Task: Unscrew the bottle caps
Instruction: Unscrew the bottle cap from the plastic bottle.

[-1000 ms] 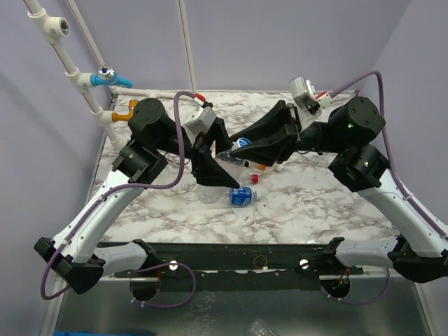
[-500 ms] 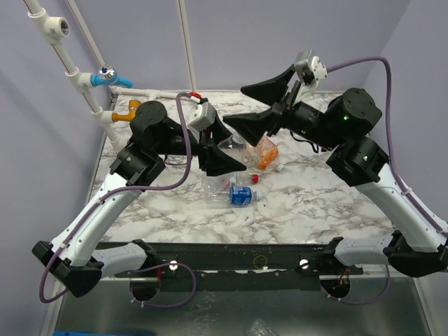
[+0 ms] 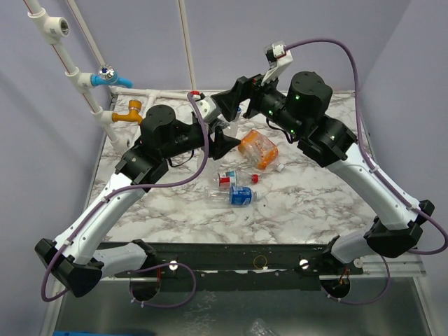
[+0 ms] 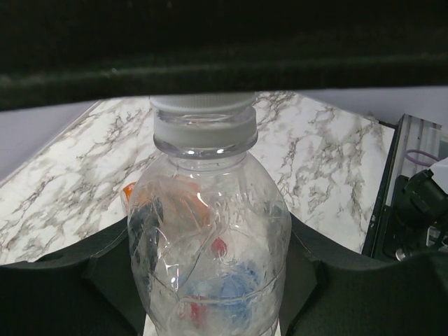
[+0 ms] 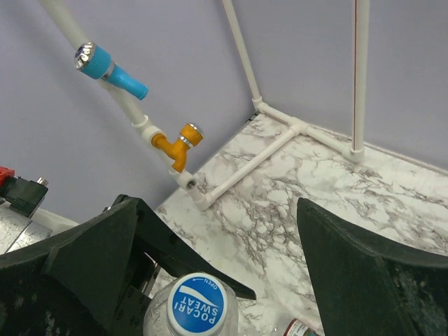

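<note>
Status: clear crumpled plastic bottle (image 4: 210, 231) is clamped by the left claw (image 4: 210, 280) and appears lifted off the marble bench (image 3: 315, 199), toward its far side. The round blue-and-white screw cap (image 5: 197, 306) is seated on the neck, not yet removed. The right claw (image 5: 218, 231) is spread wide with nothing gripped, 1 finger on each side of the cap.

Risk: the cap is seen off-centre, so the neck could be shoved sideways on closing. The thin wall could be spun or crushed once torque is applied.
</note>
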You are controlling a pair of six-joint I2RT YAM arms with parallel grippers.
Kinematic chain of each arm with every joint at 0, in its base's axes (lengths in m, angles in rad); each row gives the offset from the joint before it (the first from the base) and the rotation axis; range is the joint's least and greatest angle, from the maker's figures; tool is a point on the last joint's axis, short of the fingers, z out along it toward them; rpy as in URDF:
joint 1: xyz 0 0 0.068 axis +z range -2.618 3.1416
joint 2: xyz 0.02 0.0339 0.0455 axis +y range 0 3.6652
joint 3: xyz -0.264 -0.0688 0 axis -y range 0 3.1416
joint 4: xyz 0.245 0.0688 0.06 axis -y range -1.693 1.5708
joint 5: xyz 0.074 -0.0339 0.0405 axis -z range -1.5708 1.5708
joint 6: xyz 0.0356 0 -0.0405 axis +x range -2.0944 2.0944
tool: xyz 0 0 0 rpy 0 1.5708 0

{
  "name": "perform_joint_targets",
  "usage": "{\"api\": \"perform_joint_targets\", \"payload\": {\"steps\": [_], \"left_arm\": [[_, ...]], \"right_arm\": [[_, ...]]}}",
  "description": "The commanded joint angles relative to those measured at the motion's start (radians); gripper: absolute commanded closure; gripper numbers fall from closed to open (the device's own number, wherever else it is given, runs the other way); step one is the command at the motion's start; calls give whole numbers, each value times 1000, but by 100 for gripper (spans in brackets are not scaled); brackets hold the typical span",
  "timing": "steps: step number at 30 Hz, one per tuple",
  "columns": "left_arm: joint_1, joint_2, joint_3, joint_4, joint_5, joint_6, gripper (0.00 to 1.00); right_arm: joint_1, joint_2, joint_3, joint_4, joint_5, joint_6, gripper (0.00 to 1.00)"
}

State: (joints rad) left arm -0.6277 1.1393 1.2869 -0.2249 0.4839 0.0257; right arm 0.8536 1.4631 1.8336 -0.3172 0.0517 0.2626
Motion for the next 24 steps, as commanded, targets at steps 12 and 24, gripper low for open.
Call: {"api": "perform_joint_targets", "payload": {"steps": [12, 24], "left_arm": [[3, -10, 22, 29, -84, -12, 100], [2, -12, 20, 33, -23, -21, 100]], "right_arm": [[2, -24, -82, 29, 5, 105, 28], [2, -105, -120, 108, -60, 73, 94]]}}
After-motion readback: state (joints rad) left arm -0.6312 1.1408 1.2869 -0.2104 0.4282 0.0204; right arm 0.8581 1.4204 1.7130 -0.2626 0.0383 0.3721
